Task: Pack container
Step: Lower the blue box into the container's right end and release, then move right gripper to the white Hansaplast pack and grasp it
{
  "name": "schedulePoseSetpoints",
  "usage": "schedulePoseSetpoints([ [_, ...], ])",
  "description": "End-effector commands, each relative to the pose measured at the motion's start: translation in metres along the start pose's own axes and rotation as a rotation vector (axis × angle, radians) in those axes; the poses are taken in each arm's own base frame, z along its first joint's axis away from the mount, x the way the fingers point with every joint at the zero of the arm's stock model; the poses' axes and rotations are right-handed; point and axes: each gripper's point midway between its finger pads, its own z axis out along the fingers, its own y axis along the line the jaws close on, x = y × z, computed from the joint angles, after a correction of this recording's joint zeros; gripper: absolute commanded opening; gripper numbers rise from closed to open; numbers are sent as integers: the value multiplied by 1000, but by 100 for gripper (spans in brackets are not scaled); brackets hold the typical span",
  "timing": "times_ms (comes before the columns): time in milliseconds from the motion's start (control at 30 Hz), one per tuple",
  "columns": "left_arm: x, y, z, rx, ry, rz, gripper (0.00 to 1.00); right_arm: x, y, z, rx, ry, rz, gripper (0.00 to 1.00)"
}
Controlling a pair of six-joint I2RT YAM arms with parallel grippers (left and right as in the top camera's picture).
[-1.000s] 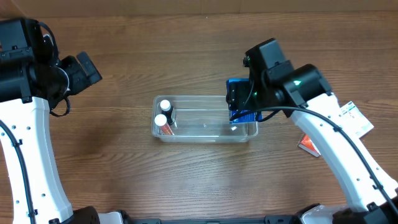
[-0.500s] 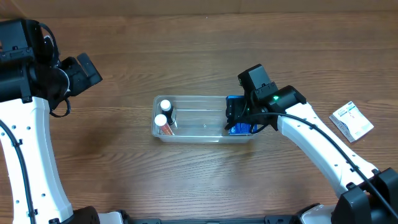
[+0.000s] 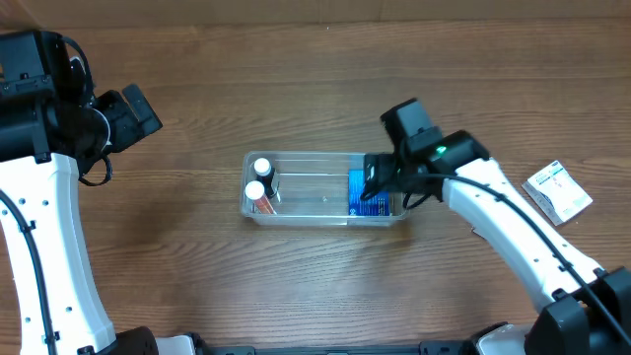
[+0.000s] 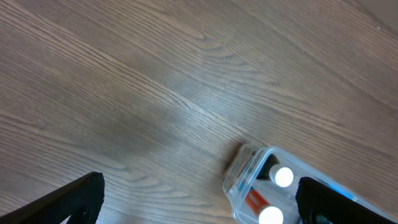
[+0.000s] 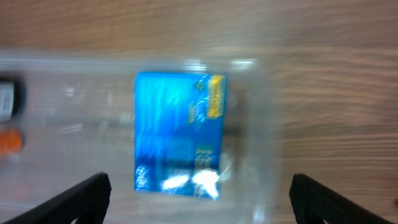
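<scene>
The clear container (image 3: 306,213) sits mid-table. Two white-capped bottles (image 3: 259,180) lie at its left end; they also show in the left wrist view (image 4: 283,177). A blue packet (image 3: 361,193) lies flat in its right end, also seen in the right wrist view (image 5: 180,134). My right gripper (image 3: 381,180) hovers over the container's right end, open wide and empty, fingers either side of the packet (image 5: 199,199). My left gripper (image 3: 138,110) is far left, open and empty, with the container's corner (image 4: 249,180) between its fingertips in its wrist view.
A white printed packet (image 3: 558,191) lies on the wooden table at the far right. The right arm's white link crosses the table's lower right part.
My right gripper lowered to the container's right end and let go of the blue packet, which now lies inside. The left arm has not moved.
</scene>
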Motion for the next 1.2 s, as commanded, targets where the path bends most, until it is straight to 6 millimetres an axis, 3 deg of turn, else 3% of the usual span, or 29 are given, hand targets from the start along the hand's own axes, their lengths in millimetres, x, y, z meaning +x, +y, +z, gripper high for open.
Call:
schedulePoseSetpoints([
  [0,1,2,0,-6,4,35,100,-86,-45,-94,87,-296,105,99],
  [67,1,2,0,-6,3,35,100,-115,-91,-149,110,-388,175,99],
  [100,1,2,0,-6,3,35,100,-114,-116,-164,139,-389,233,99],
  [133,1,2,0,-6,3,36,100,-110,-132,-170,163,-374,269,100],
  [167,1,2,0,-9,2,39,100,-92,-168,-176,210,-327,405,100],
  [267,1,2,0,-9,2,42,100,-50,-237,-180,199,-227,687,100],
  [400,1,3,0,-9,3,50,100,-26,-272,-199,23,-250,742,100],
  [467,2,3,0,-9,4,49,100,-21,-293,-208,47,-296,739,100],
  [567,3,3,0,-12,10,53,100,-43,-311,-207,100,-378,561,100],
  [600,3,3,0,-11,10,57,100,-57,-320,-209,130,-425,478,100],
  [633,3,3,0,-12,11,64,100,-84,-335,-210,203,-489,248,100],
  [667,3,3,0,-12,12,64,100,-91,-339,-205,216,-485,181,100],
  [767,4,4,0,-13,13,64,100,-93,-338,-158,163,-358,43,100],
  [800,4,4,0,-16,12,63,100,-90,-335,-135,128,-291,0,100],
  [833,2,6,0,-30,6,64,100,-84,-331,-94,77,-188,-60,100],
  [867,2,9,0,-46,2,64,100,-78,-332,-75,82,-123,-98,100],
  [967,1,9,0,-48,-1,63,100,-66,-326,-38,67,-7,-239,98],
  [1167,-1,13,0,-72,-11,64,100,-46,-329,9,21,108,-229,100],
])
